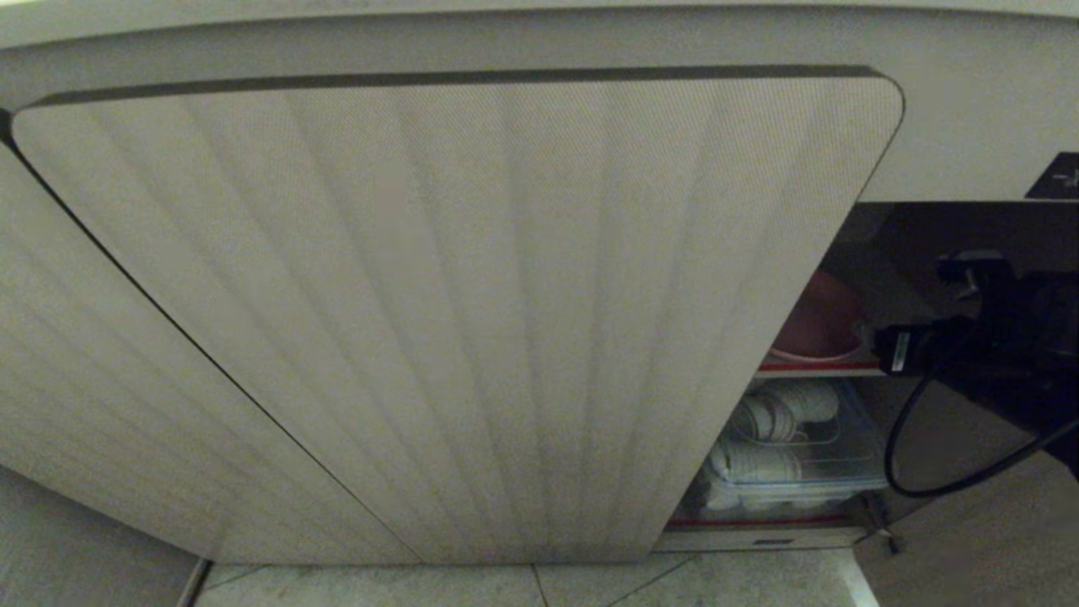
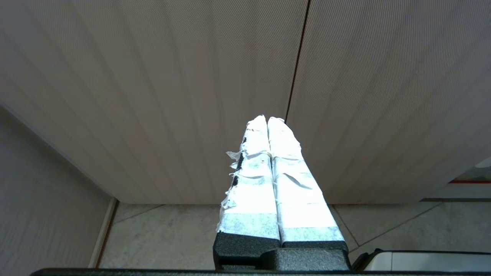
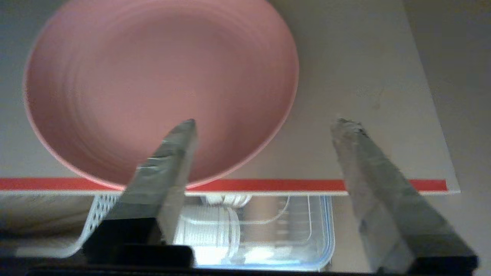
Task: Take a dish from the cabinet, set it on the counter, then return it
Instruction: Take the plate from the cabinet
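Observation:
The pink dish (image 3: 153,84) lies flat on the cabinet's red-edged shelf (image 3: 291,185), its near rim at the shelf's front edge. My right gripper (image 3: 267,123) is open just in front of the shelf and holds nothing. One finger (image 3: 168,153) overlaps the dish's near rim, and the other (image 3: 368,161) is over bare shelf beside the dish. In the head view the dish (image 1: 822,324) shows past the fluted cabinet door (image 1: 472,320), with my right arm (image 1: 1003,337) at the opening. My left gripper (image 2: 267,118) is shut and parked facing the closed doors. The counter's top is out of view.
Below the shelf a clear plastic bin (image 1: 792,455) holds white dishes. A white perforated basket (image 3: 92,214) sits beside it. A black cable (image 1: 927,472) loops under my right arm. Tiled floor (image 1: 590,582) runs along the cabinet's foot.

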`<state>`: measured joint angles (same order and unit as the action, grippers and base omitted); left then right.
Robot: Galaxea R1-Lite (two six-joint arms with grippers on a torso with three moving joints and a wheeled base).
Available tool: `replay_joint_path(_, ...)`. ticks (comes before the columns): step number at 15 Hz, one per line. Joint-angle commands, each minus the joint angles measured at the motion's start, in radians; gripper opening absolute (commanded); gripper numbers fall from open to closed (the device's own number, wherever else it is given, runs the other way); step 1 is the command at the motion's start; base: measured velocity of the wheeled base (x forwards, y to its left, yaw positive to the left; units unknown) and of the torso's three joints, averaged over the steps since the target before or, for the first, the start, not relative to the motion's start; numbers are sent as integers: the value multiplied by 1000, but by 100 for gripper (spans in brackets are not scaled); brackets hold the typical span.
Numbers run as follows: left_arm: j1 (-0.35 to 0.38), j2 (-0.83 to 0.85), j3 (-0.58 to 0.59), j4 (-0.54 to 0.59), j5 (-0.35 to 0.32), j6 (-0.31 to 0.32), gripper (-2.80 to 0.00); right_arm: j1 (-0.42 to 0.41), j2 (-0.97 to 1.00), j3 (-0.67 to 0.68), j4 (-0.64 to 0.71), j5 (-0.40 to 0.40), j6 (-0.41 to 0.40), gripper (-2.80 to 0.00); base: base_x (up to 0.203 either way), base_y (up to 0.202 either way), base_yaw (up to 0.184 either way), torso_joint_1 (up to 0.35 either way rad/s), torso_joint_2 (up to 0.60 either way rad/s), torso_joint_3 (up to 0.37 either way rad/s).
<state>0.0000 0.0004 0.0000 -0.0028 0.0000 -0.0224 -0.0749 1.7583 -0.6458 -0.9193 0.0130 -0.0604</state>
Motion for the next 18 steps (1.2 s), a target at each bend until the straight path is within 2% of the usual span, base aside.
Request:
replay_joint_path(1, 0, 0, 0, 0, 0, -1, -280, 0, -5, -27, 32, 0, -1, 0, 0, 0, 0, 0, 0, 0)
replay_joint_path(5, 0, 0, 0, 0, 0, -1, -280, -2, -5, -51, 74, 1, -30, 0, 0, 0, 0, 0, 0, 0)
replay_joint_path(18, 0, 0, 0, 0, 0, -1, -280, -3, -8, -162, 248, -1, -30, 0, 0, 0, 0, 0, 0, 0)
